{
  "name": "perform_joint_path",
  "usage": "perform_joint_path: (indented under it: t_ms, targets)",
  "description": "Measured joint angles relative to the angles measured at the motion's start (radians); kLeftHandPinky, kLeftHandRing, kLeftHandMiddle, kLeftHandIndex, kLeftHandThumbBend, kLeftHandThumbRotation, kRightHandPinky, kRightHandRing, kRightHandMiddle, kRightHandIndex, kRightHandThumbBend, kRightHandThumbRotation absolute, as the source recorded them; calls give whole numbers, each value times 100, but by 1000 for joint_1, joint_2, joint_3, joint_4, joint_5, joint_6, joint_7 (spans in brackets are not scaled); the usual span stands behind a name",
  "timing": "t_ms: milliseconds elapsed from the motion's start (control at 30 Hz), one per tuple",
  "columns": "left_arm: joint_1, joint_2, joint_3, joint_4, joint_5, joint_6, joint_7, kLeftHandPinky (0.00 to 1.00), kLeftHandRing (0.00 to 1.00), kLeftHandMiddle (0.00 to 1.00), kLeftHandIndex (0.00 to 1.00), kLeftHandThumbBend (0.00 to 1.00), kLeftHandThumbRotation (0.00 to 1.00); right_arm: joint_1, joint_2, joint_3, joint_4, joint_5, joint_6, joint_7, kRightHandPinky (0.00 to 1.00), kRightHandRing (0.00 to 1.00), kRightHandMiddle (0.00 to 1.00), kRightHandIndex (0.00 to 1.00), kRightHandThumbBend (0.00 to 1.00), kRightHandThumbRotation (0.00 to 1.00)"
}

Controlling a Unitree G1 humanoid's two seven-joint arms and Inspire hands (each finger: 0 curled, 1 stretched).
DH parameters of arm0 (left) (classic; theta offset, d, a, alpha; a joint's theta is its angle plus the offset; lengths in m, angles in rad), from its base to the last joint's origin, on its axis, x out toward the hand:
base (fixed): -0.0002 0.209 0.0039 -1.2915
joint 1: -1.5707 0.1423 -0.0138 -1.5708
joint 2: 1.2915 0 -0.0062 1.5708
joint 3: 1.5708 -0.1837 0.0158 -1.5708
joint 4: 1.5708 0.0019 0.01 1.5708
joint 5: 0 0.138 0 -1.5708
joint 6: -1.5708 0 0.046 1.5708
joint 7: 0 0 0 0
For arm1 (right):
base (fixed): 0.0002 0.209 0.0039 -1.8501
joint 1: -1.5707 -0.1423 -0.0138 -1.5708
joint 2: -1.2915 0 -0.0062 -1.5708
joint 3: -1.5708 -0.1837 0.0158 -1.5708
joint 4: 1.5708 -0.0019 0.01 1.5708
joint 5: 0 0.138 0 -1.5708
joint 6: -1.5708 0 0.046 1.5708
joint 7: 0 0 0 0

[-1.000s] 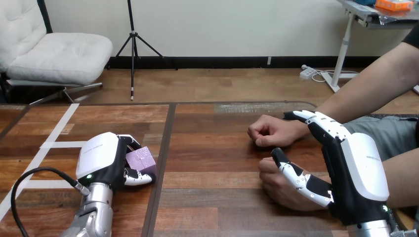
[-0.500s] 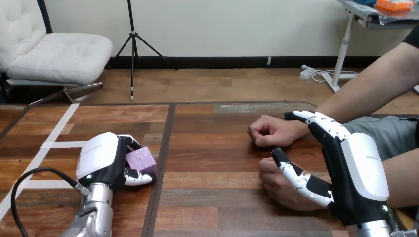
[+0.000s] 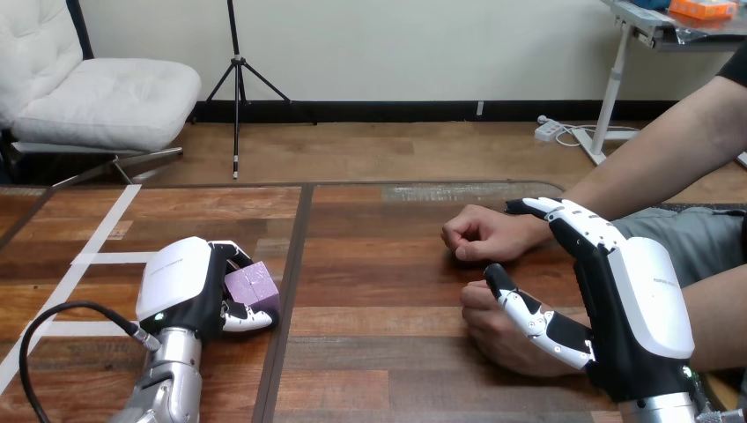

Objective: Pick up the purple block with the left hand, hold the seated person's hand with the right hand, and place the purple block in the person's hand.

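Observation:
The purple block [image 3: 254, 284] rests on the wooden table [image 3: 379, 264] at the left. My left hand [image 3: 176, 278] is wrapped round it, fingers curled over its far side and thumb under its near side. At the right the person has two closed hands on the table: a far fist [image 3: 480, 233] and a near hand [image 3: 498, 339]. My right hand [image 3: 639, 308] stands over the near hand's wrist. Its straight fingers [image 3: 573, 216] reach to the far wrist, and its thumb [image 3: 520, 304] lies stretched across the near hand's back, not curled round it.
White tape lines [image 3: 97, 233] cross the table's left part. A dark seam [image 3: 295, 264] runs front to back just right of the block. Bare wood lies between the block and the person's hands. The person's forearms come in from the right edge.

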Motion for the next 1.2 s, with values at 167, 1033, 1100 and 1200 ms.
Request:
perform_joint_path:
  t_ms: [167,1033,1100,1200]
  targets:
    - [3,-1,3,0,-1,-11,2,40,46,51,50,56,0,0,-1,0,0,0,1,0,84,84,81,76,44,50]
    - [43,-67,158,0,-212,-162,-142,34,39,45,48,70,8,0,-7,-1,0,0,2,7,84,85,81,77,44,50]
    - [47,-67,167,0,-224,-174,-150,33,38,45,48,71,8,0,-8,-1,0,0,2,7,84,85,81,77,44,50]
    - [54,-68,176,0,-233,-190,-157,33,38,45,48,72,10,0,-9,-1,0,0,2,7,84,85,81,77,44,49]
